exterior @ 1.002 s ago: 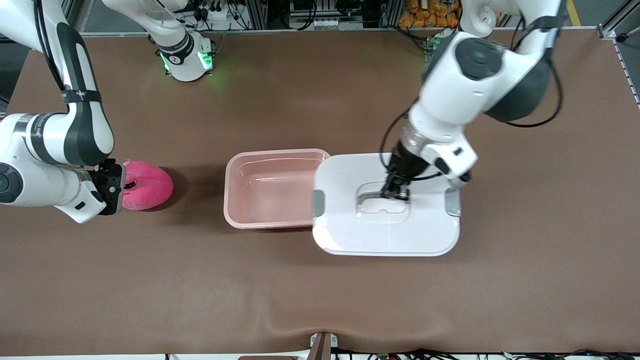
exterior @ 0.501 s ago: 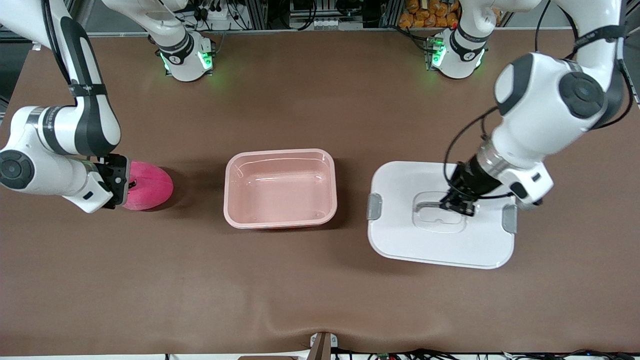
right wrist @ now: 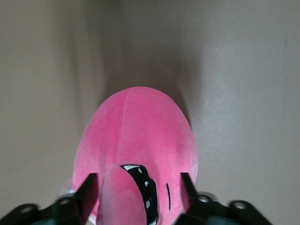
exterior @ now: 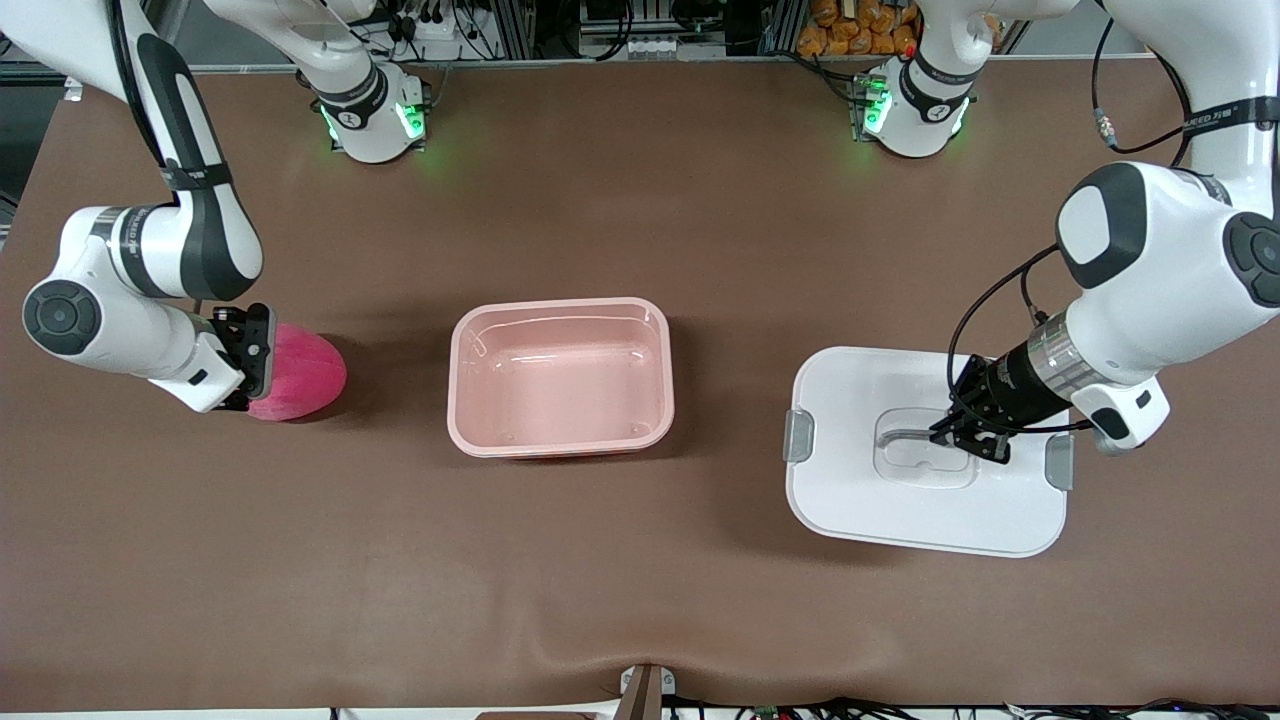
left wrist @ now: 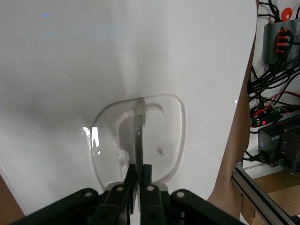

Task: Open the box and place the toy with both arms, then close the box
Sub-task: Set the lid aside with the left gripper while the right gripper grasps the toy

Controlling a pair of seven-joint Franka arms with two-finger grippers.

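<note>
The open pink box stands mid-table with nothing in it. Its white lid with grey side clips hangs high over the table toward the left arm's end. My left gripper is shut on the lid's clear handle. In the left wrist view the fingers pinch the handle on the lid. The pink toy lies on the table toward the right arm's end. My right gripper is open and straddles the toy, with a finger on each side.
The two arm bases with green lights stand at the table's edge farthest from the front camera. Cables and an aluminium frame show past the table edge in the left wrist view. Brown table surface surrounds the box.
My left gripper has carried the lid off the box and toward the left arm's end of the table. My right gripper has closed in around the toy, which has stayed put.
</note>
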